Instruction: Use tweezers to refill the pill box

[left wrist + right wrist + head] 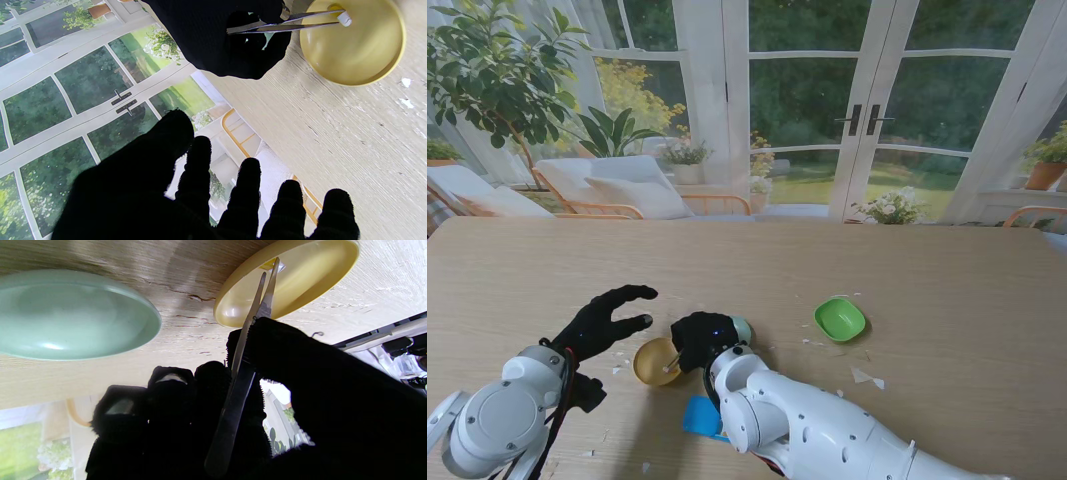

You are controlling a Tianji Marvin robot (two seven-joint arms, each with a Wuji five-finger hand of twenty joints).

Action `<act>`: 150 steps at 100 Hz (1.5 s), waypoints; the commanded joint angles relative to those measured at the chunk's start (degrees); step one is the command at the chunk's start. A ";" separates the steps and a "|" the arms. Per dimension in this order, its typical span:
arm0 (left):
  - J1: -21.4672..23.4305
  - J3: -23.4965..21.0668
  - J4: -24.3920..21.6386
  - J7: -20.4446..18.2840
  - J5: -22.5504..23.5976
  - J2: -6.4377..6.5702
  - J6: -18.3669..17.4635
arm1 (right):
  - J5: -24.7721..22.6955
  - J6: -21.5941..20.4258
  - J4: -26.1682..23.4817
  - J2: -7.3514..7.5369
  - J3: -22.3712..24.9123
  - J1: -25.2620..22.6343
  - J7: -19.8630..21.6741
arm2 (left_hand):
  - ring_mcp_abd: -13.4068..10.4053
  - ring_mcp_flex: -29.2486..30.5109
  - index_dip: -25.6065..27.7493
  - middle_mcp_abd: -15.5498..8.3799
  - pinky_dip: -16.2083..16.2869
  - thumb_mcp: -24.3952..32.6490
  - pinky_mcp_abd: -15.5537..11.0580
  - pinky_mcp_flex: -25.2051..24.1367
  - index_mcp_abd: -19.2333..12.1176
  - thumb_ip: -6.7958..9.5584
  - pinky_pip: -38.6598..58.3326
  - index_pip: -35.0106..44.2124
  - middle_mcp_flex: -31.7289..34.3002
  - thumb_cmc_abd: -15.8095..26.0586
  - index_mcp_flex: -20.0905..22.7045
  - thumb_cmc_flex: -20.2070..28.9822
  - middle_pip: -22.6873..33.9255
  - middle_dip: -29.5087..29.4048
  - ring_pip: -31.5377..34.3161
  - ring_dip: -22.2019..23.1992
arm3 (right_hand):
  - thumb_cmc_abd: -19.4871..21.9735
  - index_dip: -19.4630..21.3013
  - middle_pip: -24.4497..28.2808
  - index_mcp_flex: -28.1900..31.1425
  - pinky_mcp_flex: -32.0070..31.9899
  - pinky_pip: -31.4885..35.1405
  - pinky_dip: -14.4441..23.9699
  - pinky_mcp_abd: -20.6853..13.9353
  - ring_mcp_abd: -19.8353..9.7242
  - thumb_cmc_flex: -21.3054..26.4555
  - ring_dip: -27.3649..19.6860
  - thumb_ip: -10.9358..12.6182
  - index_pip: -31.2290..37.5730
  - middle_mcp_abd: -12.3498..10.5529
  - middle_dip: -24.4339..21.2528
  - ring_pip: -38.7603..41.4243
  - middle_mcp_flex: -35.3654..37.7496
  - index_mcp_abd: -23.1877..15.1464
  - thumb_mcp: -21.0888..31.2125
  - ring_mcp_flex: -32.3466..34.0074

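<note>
My right hand (699, 338) is shut on steel tweezers (230, 413), thumb pressing them against the fingers. The tweezer tips reach into a yellow bowl (649, 368) and sit at a small white pill (345, 20) on its floor. In the left wrist view the tweezers (253, 28) point into the yellow bowl (353, 63) from under the right hand (230, 46). My left hand (607, 320) hovers open just left of the bowl, fingers (200, 173) spread, holding nothing. A blue object (699, 415), perhaps the pill box, lies nearer to me, half hidden by my right forearm.
A pale green bowl (66, 313) sits right beside the yellow bowl (317, 276), behind my right hand. A bright green bowl (840, 318) stands farther right. Small white scraps (865, 377) lie scattered on the wooden table (947, 290).
</note>
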 commanded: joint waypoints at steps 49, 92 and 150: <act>0.07 0.04 -0.16 -0.68 -0.17 -0.17 0.09 | 0.94 0.04 -0.14 -0.77 -0.41 0.40 1.70 | -1.28 -1.25 -0.62 -1.99 -0.29 -0.17 -1.74 0.04 -2.55 1.63 -1.45 0.04 -0.79 -0.20 -1.42 -0.34 -0.70 -0.26 -0.63 -0.19 | 1.72 15.81 3.17 4.12 1.36 5.41 -0.39 -1.41 -1.45 1.71 0.75 5.23 5.36 -1.02 5.10 2.88 1.50 -5.28 8.13 1.50; 0.09 -0.02 -0.18 -0.74 -0.33 -0.17 0.10 | 0.43 -0.13 -6.10 1.08 3.02 -3.63 1.05 | -1.33 -1.25 -0.62 -2.04 -0.29 -0.12 -1.74 0.04 -2.52 1.64 -1.44 0.04 -0.77 -0.21 -1.49 -0.44 -0.72 -0.27 -0.62 -0.18 | 1.27 17.68 3.56 4.29 2.07 5.87 -0.31 -1.39 -1.46 1.42 0.78 5.25 5.10 -0.73 5.14 3.29 1.75 -4.81 9.05 2.04; 1.35 -0.88 -0.71 -0.51 -0.82 -0.25 -1.18 | -9.34 4.62 -27.09 8.38 15.75 -24.99 3.95 | -1.28 -1.26 -0.62 -1.96 -0.27 -0.10 -1.69 0.03 -2.58 1.64 -1.42 0.07 -0.76 -0.28 -1.44 -0.37 -0.70 -0.26 -0.61 -0.16 | 1.59 17.95 3.58 4.22 2.09 5.91 -0.38 -1.42 -1.13 2.02 0.78 5.38 4.80 -0.30 5.07 3.37 1.54 -4.27 8.45 1.82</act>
